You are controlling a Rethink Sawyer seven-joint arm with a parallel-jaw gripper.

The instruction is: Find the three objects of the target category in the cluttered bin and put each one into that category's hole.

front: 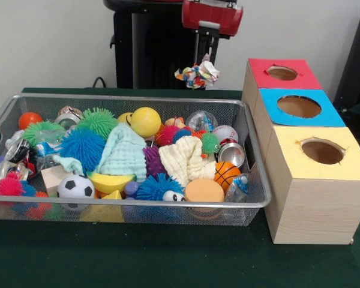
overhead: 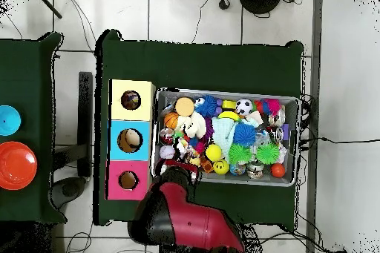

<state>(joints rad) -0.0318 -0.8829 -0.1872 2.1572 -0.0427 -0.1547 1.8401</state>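
Right now we have our end effector (front: 199, 67) raised above the far rim of the wide silver wire-mesh bin (front: 252, 138), its fingers pinched on a multicoloured, wrinkly wad of thin dotted sheet (front: 197, 75) that hangs clear of the clutter. We judge this to be the carrying step: one target is lifted out, not yet delivered. Its destination is the round hole (front: 322, 152) in the yellow top of the pale wooden box (front: 312, 204), which stands nearest the camera in the front view, in a row of three boxes beside the bin on the green counter (front: 168, 258). Next we need to travel sideways past the red-topped box (front: 261, 75) and the blue-topped box (front: 273, 117), centre the wad over the yellow-topped hole and only then release; the soft, light sheet may snag on the cut-out's edge.

Inside the bin we see a mint waffle towel (front: 125, 153) and a cream waffle towel (front: 183, 159), a yellow ball (front: 145, 121), a blue spiky ball (front: 82, 147), a green spiky ball (front: 99, 122), a small soccer ball (front: 76, 187), a small basketball (front: 227, 174) and an orange sponge disc (front: 204, 191). We cannot tell from here whether the boxes hold anything. A whitish-grey wad does not clearly show.
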